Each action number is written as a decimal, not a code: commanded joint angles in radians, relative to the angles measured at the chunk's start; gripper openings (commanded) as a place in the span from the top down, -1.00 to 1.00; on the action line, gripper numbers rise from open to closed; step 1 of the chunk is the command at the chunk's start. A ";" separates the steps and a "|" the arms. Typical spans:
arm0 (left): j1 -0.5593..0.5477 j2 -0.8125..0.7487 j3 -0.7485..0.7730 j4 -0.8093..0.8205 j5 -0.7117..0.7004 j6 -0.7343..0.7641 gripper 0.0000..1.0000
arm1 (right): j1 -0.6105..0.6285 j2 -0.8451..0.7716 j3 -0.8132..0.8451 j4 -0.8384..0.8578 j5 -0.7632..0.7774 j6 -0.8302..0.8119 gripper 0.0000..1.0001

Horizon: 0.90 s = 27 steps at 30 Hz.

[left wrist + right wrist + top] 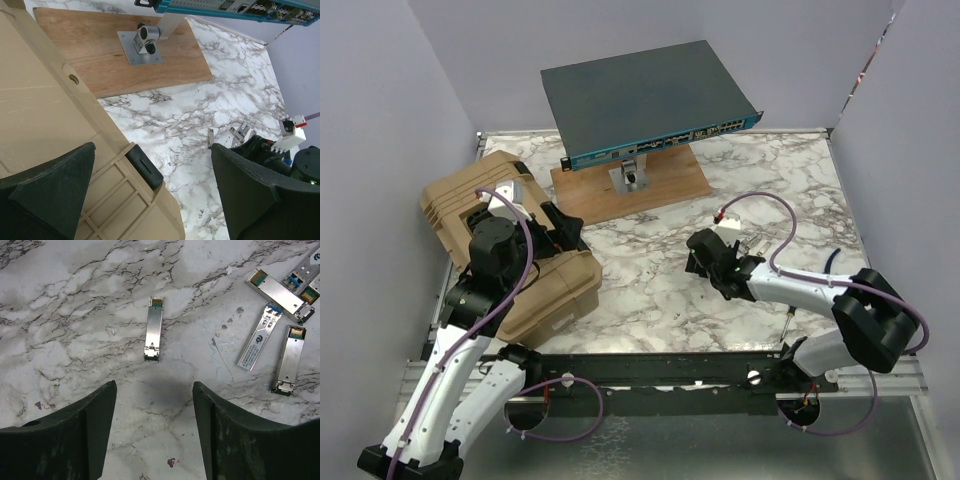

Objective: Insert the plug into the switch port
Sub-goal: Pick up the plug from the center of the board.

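right gripper [154,387] open wide, nothing in it, btm of frame, just below silver plug [154,335] at ctr. left gripper [152,150] open too, empty, by tan case [40,100]. switch [650,105] top ctr, over wood board [670,185].

A white marble-patterned tabletop with grey veins [650,290] is enclosed by plain lavender walls [380,120]. A tan ribbed plastic case [460,195] lies flat on its left side, with a black latch [144,170] on the edge facing the table's middle and a small round hole [74,78] near its rim. Toward the far side lies a flat rectangular brown wooden board [675,180], with an upright silver metal bracket [634,180] screwed to its centre. The case's far corner seems to reach the board's left end, though contact is unclear. A black metal rail [660,368] runs along the near edge.
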 commanded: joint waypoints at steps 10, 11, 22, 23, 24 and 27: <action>-0.044 -0.007 0.051 -0.068 -0.002 -0.013 -0.98 | 0.038 0.224 0.067 0.047 0.195 0.110 0.05; -0.047 -0.007 0.049 -0.069 0.000 -0.015 -0.98 | 0.038 0.235 0.069 0.054 0.198 0.109 0.09; -0.071 -0.012 0.041 -0.076 -0.008 -0.013 -0.98 | 0.038 0.316 0.071 0.048 0.228 0.130 0.28; -0.072 -0.014 0.042 -0.077 -0.010 -0.012 -0.98 | 0.038 0.321 0.068 0.050 0.226 0.131 0.30; -0.074 -0.013 0.043 -0.077 -0.010 -0.011 -0.98 | 0.038 0.323 0.063 0.053 0.224 0.132 0.32; -0.078 -0.012 0.048 -0.080 -0.011 -0.008 -0.98 | 0.038 0.327 0.049 0.061 0.220 0.133 0.45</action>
